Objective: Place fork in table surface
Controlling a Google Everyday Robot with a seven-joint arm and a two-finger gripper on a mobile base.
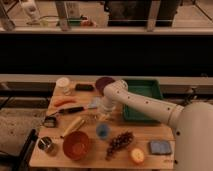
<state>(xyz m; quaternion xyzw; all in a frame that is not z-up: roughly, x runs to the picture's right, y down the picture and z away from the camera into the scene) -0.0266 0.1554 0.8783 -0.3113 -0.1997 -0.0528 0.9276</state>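
The light-brown wooden table surface (145, 131) carries many objects. My white arm reaches in from the right, across the green tray (145, 92). The gripper (103, 109) hangs low over the table's middle, just right of the black-handled knife (75, 109) and behind the blue cup (103, 131). I cannot make out the thin grey fork; it may be hidden at or under the gripper.
Also on the table are a white cup (63, 83), a dark plate (103, 82), an orange carrot-like item (65, 101), a banana (73, 125), a red bowl (76, 145), a metal cup (46, 145), grapes (120, 142), a blue sponge (160, 147) and a round fruit (136, 156).
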